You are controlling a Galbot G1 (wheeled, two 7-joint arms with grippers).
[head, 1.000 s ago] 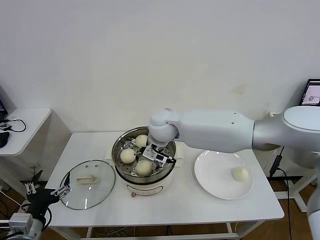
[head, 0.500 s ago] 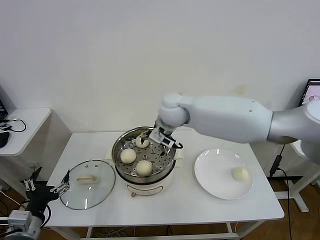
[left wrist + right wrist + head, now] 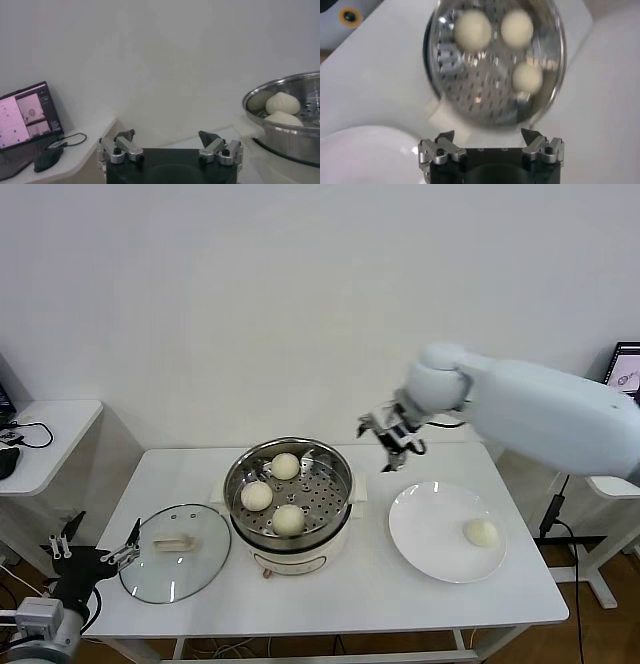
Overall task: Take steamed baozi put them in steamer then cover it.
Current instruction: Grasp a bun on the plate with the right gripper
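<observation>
The steel steamer stands mid-table and holds three cream baozi on its perforated tray; they also show in the right wrist view. A fourth baozi lies on the white plate at the right. The glass cover lies flat on the table left of the steamer. My right gripper is open and empty, in the air between the steamer and the plate, its jaws wide apart in the right wrist view. My left gripper is open and empty, in the air by the table's left edge.
A small white side table with cables stands at the far left. A laptop and a mouse show in the left wrist view. A screen is at the far right edge.
My right gripper has risen out of the pot and swung right toward the plate. The left arm has barely moved.
</observation>
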